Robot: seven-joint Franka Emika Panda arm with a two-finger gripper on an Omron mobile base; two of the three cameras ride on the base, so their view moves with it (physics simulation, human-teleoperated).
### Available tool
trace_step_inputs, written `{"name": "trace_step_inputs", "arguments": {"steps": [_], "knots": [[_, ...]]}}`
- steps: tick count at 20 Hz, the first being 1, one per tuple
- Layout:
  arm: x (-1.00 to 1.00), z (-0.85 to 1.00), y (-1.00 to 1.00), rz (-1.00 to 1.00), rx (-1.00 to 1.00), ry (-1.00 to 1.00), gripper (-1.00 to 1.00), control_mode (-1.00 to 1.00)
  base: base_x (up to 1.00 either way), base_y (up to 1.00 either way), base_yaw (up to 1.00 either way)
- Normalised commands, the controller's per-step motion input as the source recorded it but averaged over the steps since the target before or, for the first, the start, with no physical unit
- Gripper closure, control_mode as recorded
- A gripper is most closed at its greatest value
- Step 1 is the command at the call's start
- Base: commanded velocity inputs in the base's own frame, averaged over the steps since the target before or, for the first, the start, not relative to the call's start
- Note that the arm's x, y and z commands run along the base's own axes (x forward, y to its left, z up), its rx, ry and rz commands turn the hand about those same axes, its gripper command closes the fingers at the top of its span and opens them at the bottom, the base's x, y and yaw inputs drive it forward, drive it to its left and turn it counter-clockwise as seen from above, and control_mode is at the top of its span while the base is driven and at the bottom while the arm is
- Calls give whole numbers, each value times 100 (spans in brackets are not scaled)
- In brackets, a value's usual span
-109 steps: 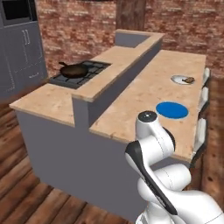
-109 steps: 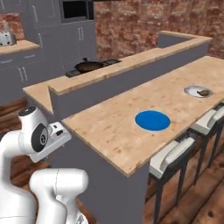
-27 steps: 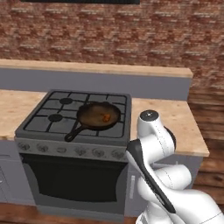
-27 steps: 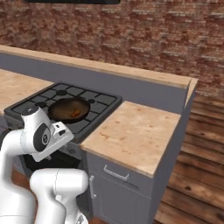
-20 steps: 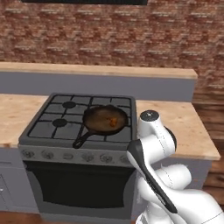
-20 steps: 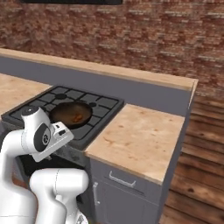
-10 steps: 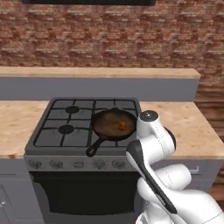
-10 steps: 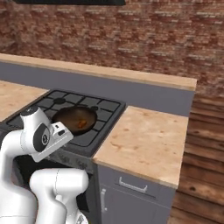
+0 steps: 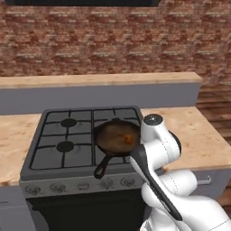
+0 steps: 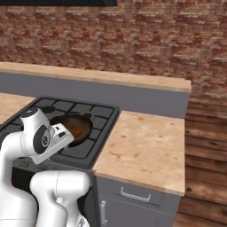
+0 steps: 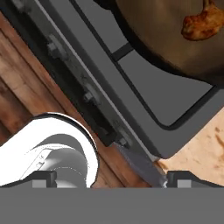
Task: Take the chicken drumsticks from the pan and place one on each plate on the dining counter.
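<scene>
Drumsticks: one orange-brown chicken drumstick (image 11: 202, 24) lies inside the pan (image 9: 118, 136), also seen as an orange spot in left base view; a second piece can't be made out. Pan sits on the front right burner of the gas stove (image 9: 67, 144), handle (image 9: 104, 165) pointing toward the stove's front edge.

Vs 0.5 s ago: stove and pan have moved lower and nearer in left base view, so the base has driven, not the things. Stove and pan now sit more centred ahead of the arm. 5.5 s ago the views showed the dining counter w/ plates instead.

Room: worktop (image 10: 146, 146) right of the stove is bare wood, open up to the grey raised ledge (image 10: 133, 95) and brick wall (image 10: 146, 40) behind. Right edge of worktop drops to wood floor (image 10: 206, 146).

Gripper (image 11: 107, 179): tips barely rise at bottom of hand view, set wide apart, nothing between them. It hangs off the stove's front right corner, by the knob strip (image 11: 87, 94), short of the pan. Arm's elbow (image 9: 155, 135) overlaps the pan's right rim in left base view.
</scene>
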Motion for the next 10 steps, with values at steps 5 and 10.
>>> {"name": "trace_step_inputs", "arguments": {"steps": [5,10], "knots": [[0,0,0,0,0,0,-100,100,45,22,-25],[7,0,9,-14,0,-4,-100,-100,12,7,-10]]}}
